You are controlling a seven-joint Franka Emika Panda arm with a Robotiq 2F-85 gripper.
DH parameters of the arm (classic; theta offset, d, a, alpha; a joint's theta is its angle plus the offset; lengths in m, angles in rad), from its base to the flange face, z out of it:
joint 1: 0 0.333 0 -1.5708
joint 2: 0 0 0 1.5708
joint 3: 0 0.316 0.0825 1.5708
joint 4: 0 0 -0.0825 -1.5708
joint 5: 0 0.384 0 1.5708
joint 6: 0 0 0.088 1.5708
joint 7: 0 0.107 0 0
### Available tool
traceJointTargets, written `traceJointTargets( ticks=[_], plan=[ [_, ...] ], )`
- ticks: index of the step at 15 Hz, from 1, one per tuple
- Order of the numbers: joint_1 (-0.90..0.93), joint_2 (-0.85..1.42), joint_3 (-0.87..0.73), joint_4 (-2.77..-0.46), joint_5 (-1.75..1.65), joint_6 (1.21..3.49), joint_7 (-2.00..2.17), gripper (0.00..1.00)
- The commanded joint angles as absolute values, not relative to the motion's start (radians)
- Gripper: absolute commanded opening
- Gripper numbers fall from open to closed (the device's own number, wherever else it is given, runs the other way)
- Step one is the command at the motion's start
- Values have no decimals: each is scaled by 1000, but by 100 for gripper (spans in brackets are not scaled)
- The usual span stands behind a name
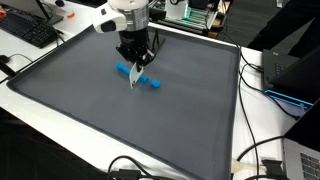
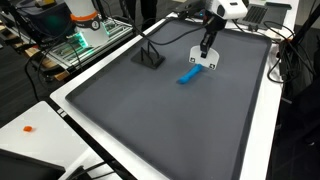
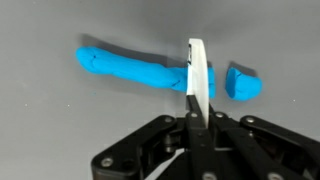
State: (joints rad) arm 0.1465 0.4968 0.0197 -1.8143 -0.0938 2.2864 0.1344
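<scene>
My gripper (image 3: 192, 118) is shut on a thin white blade (image 3: 196, 68) that points down at the grey mat (image 1: 120, 130). In the wrist view the blade stands across a long blue dough roll (image 3: 130, 67), at its right end. A short blue piece (image 3: 243, 83) lies apart, just right of the blade. In both exterior views the gripper (image 1: 134, 66) (image 2: 206, 50) hangs low over the mat, the blade (image 1: 134, 79) touching the blue roll (image 1: 124, 69) (image 2: 188, 76). The small piece (image 1: 153, 83) lies close beside the roll.
A black wedge-shaped stand (image 2: 150, 57) sits on the mat near the roll. A keyboard (image 1: 30, 30) lies beyond one mat edge; black equipment (image 1: 295, 70) and cables (image 1: 255, 160) line another. A small orange object (image 2: 29, 128) rests on the white table.
</scene>
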Motion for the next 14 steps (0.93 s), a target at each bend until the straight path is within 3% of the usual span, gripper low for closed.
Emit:
traceJointTargets(
  ticks=[1,14],
  plan=[
    [146,515,17,-1828,-116,2291,125,1],
    [143,550,24,-1838,-100,2298,122,1]
  ],
)
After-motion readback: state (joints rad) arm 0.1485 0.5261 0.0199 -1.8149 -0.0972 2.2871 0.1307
